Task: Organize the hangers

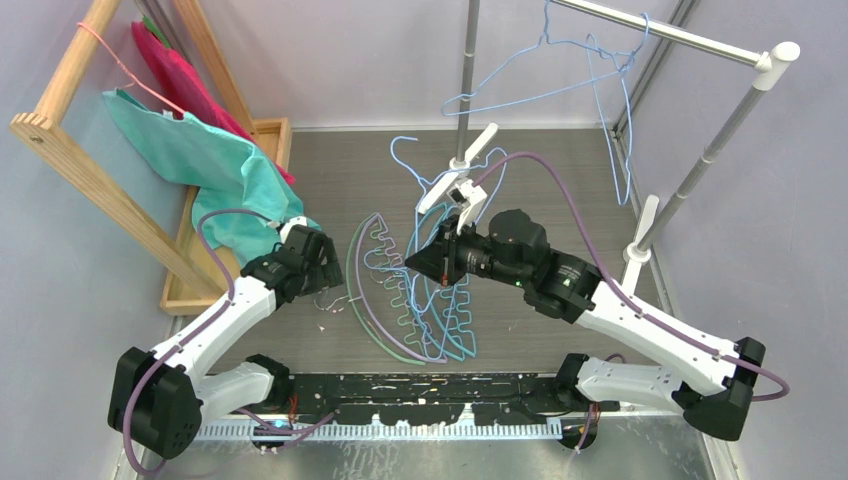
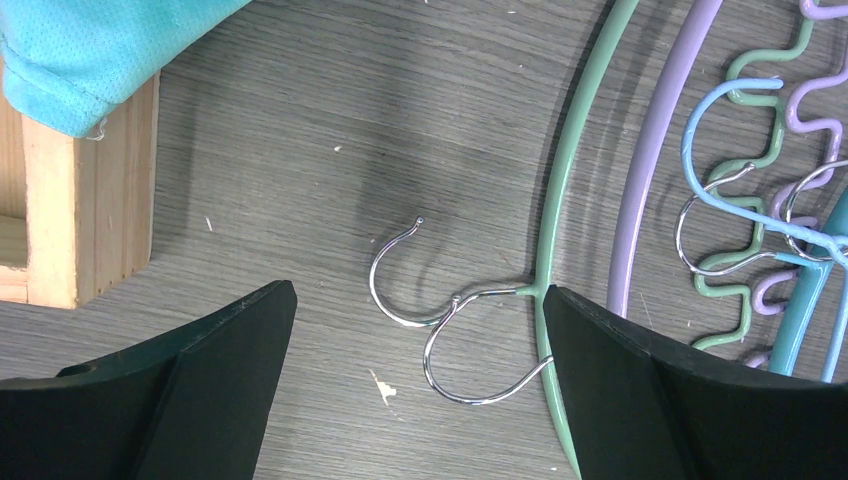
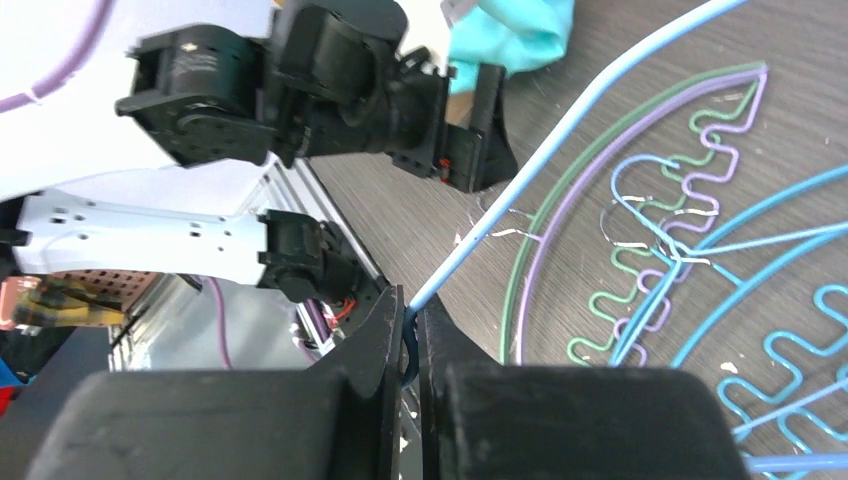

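At the far left a wooden rack (image 1: pixel 90 170) carries a teal cloth (image 1: pixel 190 150) and a pink wire hanger (image 1: pixel 125 70); none of that belongs to this job. Just beside it, the left fingers (image 2: pixel 200 390) are spread wide and grip nothing, poised over two metal hooks (image 2: pixel 440 330) lying on the worktop (image 1: pixel 330 160). One of these hooks joins the green hanger (image 2: pixel 570 200). The lilac hanger (image 2: pixel 660 140) lies close along it, and the teal hanger (image 2: pixel 805 300) sits further right in the same heap.

The right fingers (image 3: pixel 350 400) are closed on a thin blue wire hanger (image 3: pixel 560 140), pinching the wire near its end. Its wire runs across the heap. This looks like the pull-out step. It should go slowly and upward, watching for snags on the zigzag bars and loose hooks. The left fingers could press on the green hanger to keep the heap down.

At the right, the rail (image 1: pixel 690 35) already bears other blue hangers (image 1: pixel 600 90), so a free stretch must be chosen. The rail's white feet (image 1: pixel 470 160) stand near the right wrist and could catch the swinging wire.
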### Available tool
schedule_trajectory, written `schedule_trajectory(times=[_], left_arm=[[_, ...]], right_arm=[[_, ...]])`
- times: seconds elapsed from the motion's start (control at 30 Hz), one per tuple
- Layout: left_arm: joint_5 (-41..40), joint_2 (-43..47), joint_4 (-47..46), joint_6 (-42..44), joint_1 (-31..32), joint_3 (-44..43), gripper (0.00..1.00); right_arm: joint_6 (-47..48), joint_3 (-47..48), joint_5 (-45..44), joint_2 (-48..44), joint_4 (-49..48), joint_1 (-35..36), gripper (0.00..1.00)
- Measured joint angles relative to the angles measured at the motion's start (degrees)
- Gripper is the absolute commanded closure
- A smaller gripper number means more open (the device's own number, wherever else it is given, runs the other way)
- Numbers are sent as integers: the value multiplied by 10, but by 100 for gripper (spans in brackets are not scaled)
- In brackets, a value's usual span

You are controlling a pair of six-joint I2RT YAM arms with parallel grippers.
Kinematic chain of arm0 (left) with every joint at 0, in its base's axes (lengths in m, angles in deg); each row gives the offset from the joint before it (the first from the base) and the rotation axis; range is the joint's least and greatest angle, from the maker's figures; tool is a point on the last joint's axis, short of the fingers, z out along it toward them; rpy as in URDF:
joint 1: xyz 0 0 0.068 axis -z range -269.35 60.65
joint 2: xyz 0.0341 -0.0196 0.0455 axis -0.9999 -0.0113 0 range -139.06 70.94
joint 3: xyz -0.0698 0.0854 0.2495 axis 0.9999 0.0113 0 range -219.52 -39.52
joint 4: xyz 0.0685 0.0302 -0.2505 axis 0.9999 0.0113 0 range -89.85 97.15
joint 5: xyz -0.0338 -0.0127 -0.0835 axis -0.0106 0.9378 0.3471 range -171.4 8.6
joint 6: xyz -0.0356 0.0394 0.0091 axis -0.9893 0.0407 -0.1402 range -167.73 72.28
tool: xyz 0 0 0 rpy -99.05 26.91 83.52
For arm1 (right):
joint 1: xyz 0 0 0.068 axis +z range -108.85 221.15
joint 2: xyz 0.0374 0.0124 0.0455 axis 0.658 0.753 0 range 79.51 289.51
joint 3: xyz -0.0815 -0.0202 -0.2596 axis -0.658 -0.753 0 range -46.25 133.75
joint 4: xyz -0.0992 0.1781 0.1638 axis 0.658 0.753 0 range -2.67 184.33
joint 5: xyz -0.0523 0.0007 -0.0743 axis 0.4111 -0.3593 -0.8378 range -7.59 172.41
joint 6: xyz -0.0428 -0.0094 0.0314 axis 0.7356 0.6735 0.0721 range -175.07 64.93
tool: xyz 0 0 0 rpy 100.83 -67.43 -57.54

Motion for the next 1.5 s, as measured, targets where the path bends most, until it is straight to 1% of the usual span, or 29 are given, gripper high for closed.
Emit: schedule_trajectory(times=[0.2,0.37,0.53,0.73,0.83,1.0,1.1,1.3,1.5], left_arm=[[1,0,0,0,0,0,2],[1,2,0,0,0,0,2],[1,10,0,0,0,2,2],[1,18,0,0,0,5,2],[1,20,0,0,0,5,2],[0,25,0,1,0,5,2],[0,27,0,3,0,5,2],[-2,27,2,11,0,5,2],[-5,27,4,12,0,5,2]], right_arm=[[6,46,20,-17,19,0,99],[31,96,25,-19,35,0,98],[77,156,7,-19,51,0,97],[144,199,-30,-16,60,-9,97],[160,218,-19,-5,61,-40,98],[142,221,60,25,40,-166,98],[125,204,99,38,21,-219,98],[110,196,172,63,-16,-266,98],[101,196,228,79,-63,-316,98]])
